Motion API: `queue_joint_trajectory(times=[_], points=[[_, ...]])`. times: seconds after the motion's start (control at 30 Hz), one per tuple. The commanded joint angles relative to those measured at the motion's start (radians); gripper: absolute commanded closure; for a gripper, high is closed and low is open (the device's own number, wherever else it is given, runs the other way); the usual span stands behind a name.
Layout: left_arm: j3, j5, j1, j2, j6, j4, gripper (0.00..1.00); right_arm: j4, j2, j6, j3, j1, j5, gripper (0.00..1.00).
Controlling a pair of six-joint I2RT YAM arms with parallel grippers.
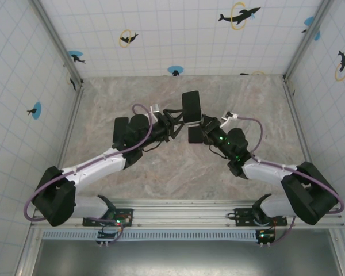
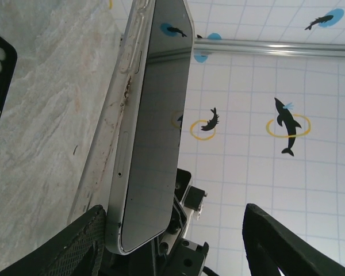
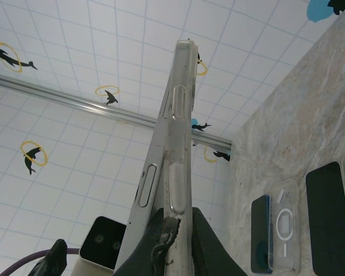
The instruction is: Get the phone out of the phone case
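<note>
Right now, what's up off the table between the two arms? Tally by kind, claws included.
phone: 1
clear case: 1
claws: 2, left claw and right claw
Total: 4

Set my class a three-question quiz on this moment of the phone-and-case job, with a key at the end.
1. True or false: the phone lies flat on the table.
2. In the left wrist view, the left gripper has: A) both fingers clamped on the phone; B) one finger against the phone, the other apart from it; C) nothing between its fingers.
3. Fill in (on/partly off/off): the clear case is ____ the phone.
Key: 1 false, it is held roughly level above the table; 2 B; 3 partly off.
</note>
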Motion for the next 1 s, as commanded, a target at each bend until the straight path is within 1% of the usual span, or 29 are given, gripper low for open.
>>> queue_joint_trajectory(times=[0.0, 0.17, 0.33, 0.57, 0.73, 0.87, 0.97], points=[[-0.001, 0.006, -0.011, 0.004, -0.036, 0.062, 0.36, 0.075, 0.002, -0.024, 0.054, 0.019, 0.009, 0.98], [0.013, 0.025, -0.011, 0.030, -0.043, 0.089, 0.37, 0.077, 0.016, -0.027, 0.066, 0.026, 0.003, 0.98], [0.040, 0.039, -0.011, 0.063, -0.047, 0.120, 0.42, 0.060, 0.018, -0.030, 0.065, 0.037, 0.018, 0.98], [0.058, 0.005, -0.011, 0.083, -0.057, 0.147, 0.59, 0.048, 0.022, -0.029, 0.063, 0.061, 0.065, 0.98], [0.071, 0.001, -0.011, 0.109, -0.072, 0.189, 0.71, 0.043, 0.030, -0.028, 0.069, 0.078, 0.079, 0.98], [0.075, -0.002, -0.011, 0.121, -0.084, 0.225, 0.85, 0.030, 0.027, -0.034, 0.070, 0.085, 0.095, 0.98], [0.086, 0.000, -0.011, 0.125, -0.083, 0.229, 0.92, 0.006, 0.017, -0.046, 0.066, 0.086, 0.113, 0.98]])
